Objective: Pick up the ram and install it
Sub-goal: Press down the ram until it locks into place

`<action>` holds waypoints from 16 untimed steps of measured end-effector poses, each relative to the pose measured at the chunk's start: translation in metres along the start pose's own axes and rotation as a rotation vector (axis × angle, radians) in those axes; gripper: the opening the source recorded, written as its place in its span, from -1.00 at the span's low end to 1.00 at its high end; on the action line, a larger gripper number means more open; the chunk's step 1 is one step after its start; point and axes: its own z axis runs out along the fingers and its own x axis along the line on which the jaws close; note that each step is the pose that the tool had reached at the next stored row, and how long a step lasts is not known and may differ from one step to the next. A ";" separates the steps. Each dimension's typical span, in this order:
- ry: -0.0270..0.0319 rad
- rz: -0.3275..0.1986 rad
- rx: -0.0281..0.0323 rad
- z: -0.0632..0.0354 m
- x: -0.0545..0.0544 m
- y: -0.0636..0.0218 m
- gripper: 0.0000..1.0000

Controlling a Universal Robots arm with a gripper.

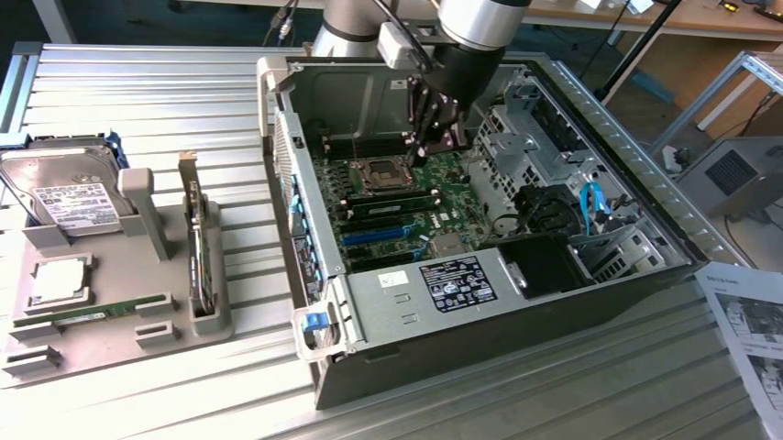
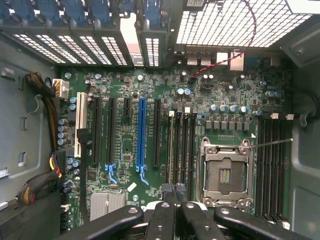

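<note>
A ram (image 1: 92,314), a long narrow green stick, lies flat in a slot of the grey fixture tray (image 1: 123,353) at the exterior view's left. A second thin green stick (image 1: 391,196) (image 2: 171,145) stands in one of the memory slots beside the empty processor socket (image 1: 377,171) (image 2: 225,175). My gripper (image 1: 423,158) (image 2: 173,190) hangs inside the open computer case (image 1: 404,316), just over the near end of those slots. It is shut, and I see nothing between its fingertips.
The tray also carries a hard drive (image 1: 68,197), a square silver processor (image 1: 58,280) and an upright expansion card (image 1: 196,243). Case walls, a drive cage (image 1: 533,151) and cable bundles (image 2: 47,125) crowd the motherboard. Papers (image 1: 749,316) lie at the exterior view's right.
</note>
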 end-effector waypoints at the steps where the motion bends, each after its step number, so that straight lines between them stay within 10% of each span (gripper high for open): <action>1: 0.0001 0.000 0.0041 0.0001 0.000 0.0010 -0.79; 16: 0.0010 -0.021 0.0080 -0.0002 0.000 0.0018 -0.79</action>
